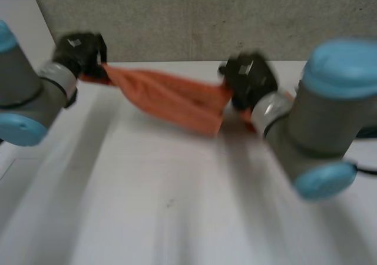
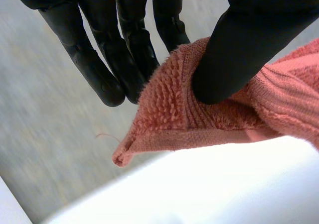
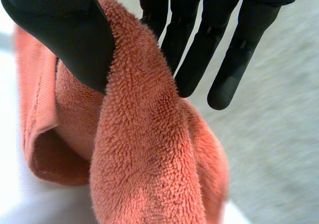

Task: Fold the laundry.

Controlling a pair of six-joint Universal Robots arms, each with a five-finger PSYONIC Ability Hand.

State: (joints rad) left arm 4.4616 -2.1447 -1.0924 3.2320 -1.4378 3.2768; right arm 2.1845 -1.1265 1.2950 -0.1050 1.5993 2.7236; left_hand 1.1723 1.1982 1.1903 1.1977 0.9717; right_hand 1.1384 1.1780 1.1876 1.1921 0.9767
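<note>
A white tabletop (image 1: 177, 206) is lying below both arms, with a grey concrete wall (image 1: 206, 17) standing behind it. An orange towel (image 1: 171, 97) is hanging stretched between the two hands over the tabletop's far part, sagging toward the right; I cannot tell whether it is touching the surface. The left hand (image 1: 79, 53) is pinching one end near a hemmed corner, thumb (image 2: 234, 59) pressing cloth against straight fingers (image 2: 99, 69). The right hand (image 1: 250, 79) is gripping the other end, a thick fold passing between its thumb (image 3: 75, 40) and fingers (image 3: 224, 59).
</note>
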